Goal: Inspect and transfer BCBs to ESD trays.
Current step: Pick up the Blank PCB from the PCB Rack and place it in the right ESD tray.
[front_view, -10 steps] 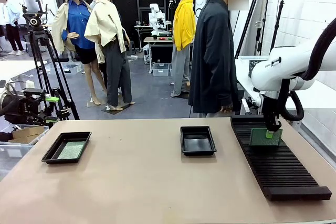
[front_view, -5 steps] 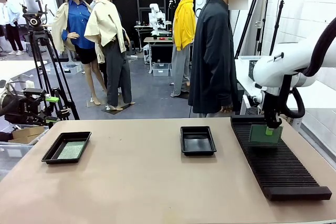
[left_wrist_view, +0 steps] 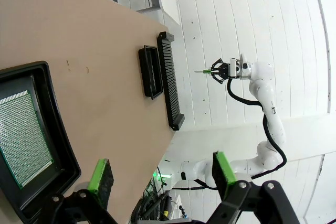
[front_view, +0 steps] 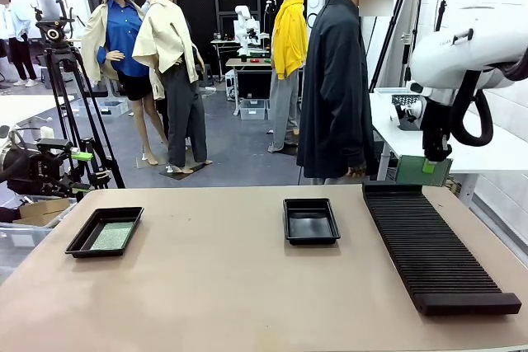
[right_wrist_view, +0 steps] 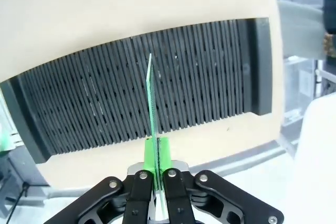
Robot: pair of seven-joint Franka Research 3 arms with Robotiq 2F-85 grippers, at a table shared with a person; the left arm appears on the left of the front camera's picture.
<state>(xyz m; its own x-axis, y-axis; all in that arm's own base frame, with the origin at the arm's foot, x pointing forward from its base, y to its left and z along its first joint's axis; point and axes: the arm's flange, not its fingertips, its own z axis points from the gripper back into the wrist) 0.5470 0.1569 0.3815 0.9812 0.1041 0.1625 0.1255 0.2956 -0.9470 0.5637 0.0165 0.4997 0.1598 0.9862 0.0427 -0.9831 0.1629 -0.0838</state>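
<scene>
On the robot's right side of the table lies the long black slotted rack (front_view: 433,245), with the middle ESD tray (front_view: 311,220) just left of its far end. The left ESD tray (front_view: 105,231) sits well apart at the left with a green BCB (front_view: 111,237) flat inside it — near it the left gripper (left_wrist_view: 161,170) hangs with jaws spread wide, holding nothing. Farther back the right gripper (front_view: 429,164) is clamped on the top edge of a second BCB (front_view: 408,172), upright in the air above the rack's far end and clear of its slots — beyond stands a person (front_view: 334,80) in a dark coat.
</scene>
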